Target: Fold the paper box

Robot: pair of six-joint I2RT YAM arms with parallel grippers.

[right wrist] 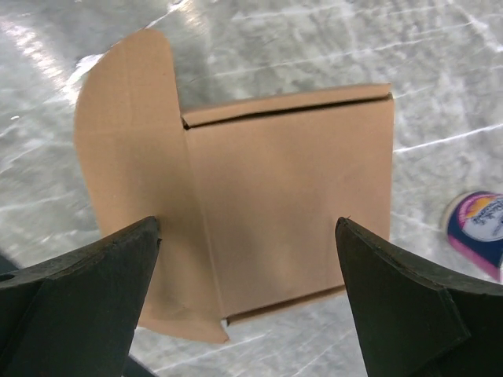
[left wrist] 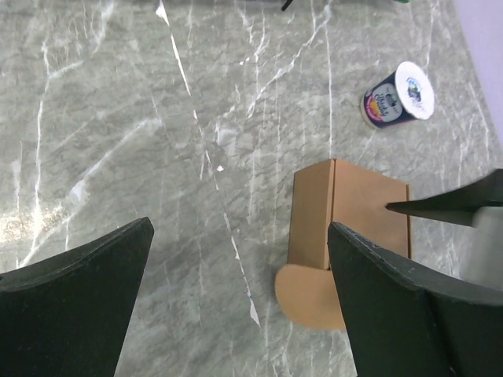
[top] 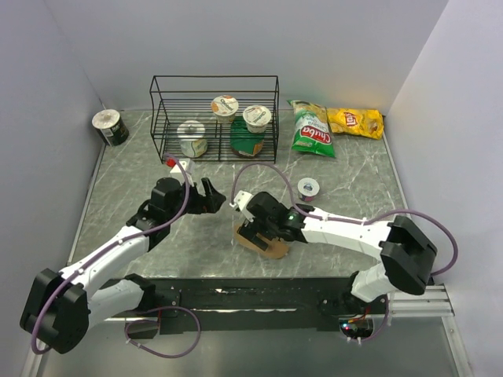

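Far left, back corner: a small round can (top: 110, 126) on the gray marble table (top: 357, 177). Next to that, a black wire rack (top: 169, 126) with three white cups (top: 257, 118) inside.

In front of the rack: left gripper (left wrist: 240, 228), fingers spread wide, holding nothing, up over bare table just left of the paper box.

In the middle, near the front: the paper box (top: 271, 248), plain brown, sitting on the table, folded into a square, with one round flap (right wrist: 126, 157) lying flat at its side.

Right above it: right gripper (right wrist: 247, 228), fingers spread wide too, one over the flap and one over the square part, not squeezing it. Can't tell if touching.

A bit behind the box: a small cup (top: 308, 187) with a white lid.

Far back on the right: a green chip bag (top: 312, 129), then a yellow chip bag (top: 355, 122).
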